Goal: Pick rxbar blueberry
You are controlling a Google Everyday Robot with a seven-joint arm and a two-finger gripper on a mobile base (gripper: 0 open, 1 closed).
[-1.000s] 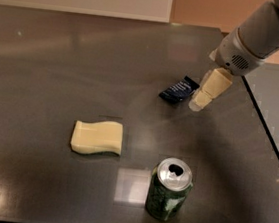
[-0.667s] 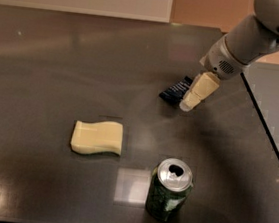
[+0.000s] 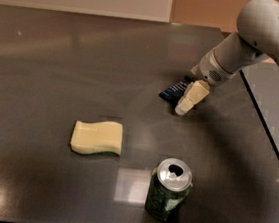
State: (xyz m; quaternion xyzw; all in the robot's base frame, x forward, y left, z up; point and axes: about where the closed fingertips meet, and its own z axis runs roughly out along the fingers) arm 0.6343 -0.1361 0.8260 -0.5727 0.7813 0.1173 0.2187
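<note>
Rxbar blueberry (image 3: 173, 90) lies flat on the counter (image 3: 61, 49), straight beyond the green soda can (image 3: 168, 191) and well apart from it. Yellow sponge (image 3: 97, 137) sits left of the can, out of the way. The arm (image 3: 248, 40) reaches in from beyond and right of the can, wrist angled steeply down. End effector (image 3: 190, 97) is at the bar's right end, overlapping it, probably lined up for a top grasp. Cannot tell whether it is released or clenched.

Dim, glare patches on table (image 3: 53, 73) — pincer (image 3: 184, 107) upper right, seemingly soft-shadowed
</note>
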